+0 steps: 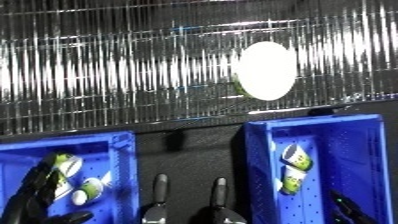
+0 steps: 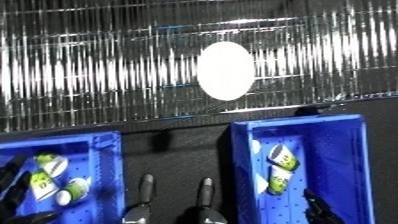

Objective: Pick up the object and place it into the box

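Observation:
Two blue bins sit on the dark surface below me. The left bin (image 1: 120, 165) holds three small white-and-green paper cups. In the right bin (image 1: 355, 150) lie two more white-and-green paper cups, one above the other near its left wall. My left hand (image 1: 35, 192) reaches into the left bin with its fingers stretched out beside the cups, and nothing shows in its grasp. Only a dark sliver of my right hand (image 1: 348, 204) shows, low in the right bin, below the cups.
Two black-handled silver tools (image 1: 158, 197) (image 1: 219, 199) stand in the dark gap between the bins. Behind the bins rises a shiny wire shelf with a white-topped cup on it (image 1: 266, 70).

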Controlling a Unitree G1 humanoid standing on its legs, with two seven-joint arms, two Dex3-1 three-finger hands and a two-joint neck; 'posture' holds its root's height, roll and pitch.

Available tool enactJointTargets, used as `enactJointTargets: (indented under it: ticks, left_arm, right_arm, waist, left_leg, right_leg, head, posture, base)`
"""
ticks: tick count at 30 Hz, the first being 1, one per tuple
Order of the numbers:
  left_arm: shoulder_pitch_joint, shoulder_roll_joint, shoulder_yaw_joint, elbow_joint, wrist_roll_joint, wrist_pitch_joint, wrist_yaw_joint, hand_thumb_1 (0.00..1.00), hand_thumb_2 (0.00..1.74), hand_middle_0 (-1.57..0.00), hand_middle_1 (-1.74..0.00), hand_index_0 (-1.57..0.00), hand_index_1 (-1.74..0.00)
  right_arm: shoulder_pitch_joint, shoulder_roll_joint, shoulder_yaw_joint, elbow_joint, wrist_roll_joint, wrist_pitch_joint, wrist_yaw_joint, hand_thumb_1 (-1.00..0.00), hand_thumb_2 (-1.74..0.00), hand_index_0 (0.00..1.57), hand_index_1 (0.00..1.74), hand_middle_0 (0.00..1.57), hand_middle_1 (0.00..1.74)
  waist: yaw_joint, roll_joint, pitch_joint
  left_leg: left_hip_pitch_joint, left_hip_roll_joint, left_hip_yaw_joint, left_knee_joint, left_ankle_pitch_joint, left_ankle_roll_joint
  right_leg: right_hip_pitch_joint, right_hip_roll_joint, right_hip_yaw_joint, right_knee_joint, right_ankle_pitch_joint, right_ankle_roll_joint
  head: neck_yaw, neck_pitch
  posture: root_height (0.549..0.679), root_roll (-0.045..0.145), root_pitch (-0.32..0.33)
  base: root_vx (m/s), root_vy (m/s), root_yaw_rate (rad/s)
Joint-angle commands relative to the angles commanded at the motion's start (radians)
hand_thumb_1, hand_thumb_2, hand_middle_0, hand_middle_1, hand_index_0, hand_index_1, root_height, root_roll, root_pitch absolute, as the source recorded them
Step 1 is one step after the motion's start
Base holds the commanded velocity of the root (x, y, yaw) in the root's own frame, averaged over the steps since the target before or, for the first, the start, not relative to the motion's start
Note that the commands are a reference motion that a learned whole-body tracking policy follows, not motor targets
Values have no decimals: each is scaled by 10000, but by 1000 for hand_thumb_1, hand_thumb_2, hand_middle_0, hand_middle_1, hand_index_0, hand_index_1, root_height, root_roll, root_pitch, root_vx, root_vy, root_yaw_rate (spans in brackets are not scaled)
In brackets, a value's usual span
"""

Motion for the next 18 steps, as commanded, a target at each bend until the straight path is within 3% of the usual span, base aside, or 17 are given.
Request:
enactJointTargets:
  ticks: [3, 6, 11, 16, 18]
  left_arm:
    - [131, -73, -20, -125, 14, 81, 123, 0, 0, 0, 0, 0, 0]
    - [383, -142, -55, -406, 23, 159, 352, 0, 0, 0, 0, 0, 0]
    - [1068, -288, 50, -935, -28, 61, 770, 0, 0, 0, 0, 0, 0]
    - [1379, -372, 366, -863, -108, -129, 679, 0, 0, 0, 0, 0, 0]
    - [1420, -389, 460, -798, -128, -190, 616, 0, 0, 0, 0, 0, 0]
  right_arm:
    - [23, -102, 25, -395, -48, -585, -107, 0, 0, 0, 0, 0, 0]
    - [49, -263, 20, -1402, -21, -1487, -614, 0, 0, 0, 0, 0, 0]
    - [875, -589, -237, -5294, -619, -2597, -2481, 0, 0, 0, 0, 0, 0]
    - [1520, -753, -835, -7469, -1439, -3666, -2927, 0, 0, 0, 0, 0, 0]
    - [1616, -827, -996, -8134, -1704, -3857, -3048, 0, 0, 0, 0, 0, 0]
  waist:
    - [-70, 25, 0]
    - [-181, 27, 0]
    - [-524, -57, 0]
    - [-835, -107, 0]
    - [-911, -121, 0]
  left_leg:
    - [-55, 3, 60, 100, -49, 2]
    - [-122, 15, 137, 207, -104, -6]
    - [-182, 94, 312, 274, -171, -7]
    - [-202, 151, 457, 281, -220, 15]
    - [-240, 167, 501, 295, -233, 13]
  right_leg:
    - [-73, 14, 49, 45, 13, -5]
    - [-152, 46, 106, 99, 13, -15]
    - [-285, 135, 255, 168, -25, -45]
    - [-360, 222, 388, 174, -85, -33]
    - [-398, 241, 413, 174, -101, -29]
  head:
    - [239, 329]
    - [156, 643]
    - [-321, 788]
    - [-727, 927]
    - [-818, 936]
  posture:
    - [653, 37, 100]
    - [652, 38, 103]
    - [651, 39, 111]
    - [651, 42, 118]
    - [651, 43, 122]
  base:
    - [-3, 18, -101]
    - [-4, 20, -114]
    - [-3, 39, -162]
    - [6, 44, -122]
    - [-1, 24, -73]
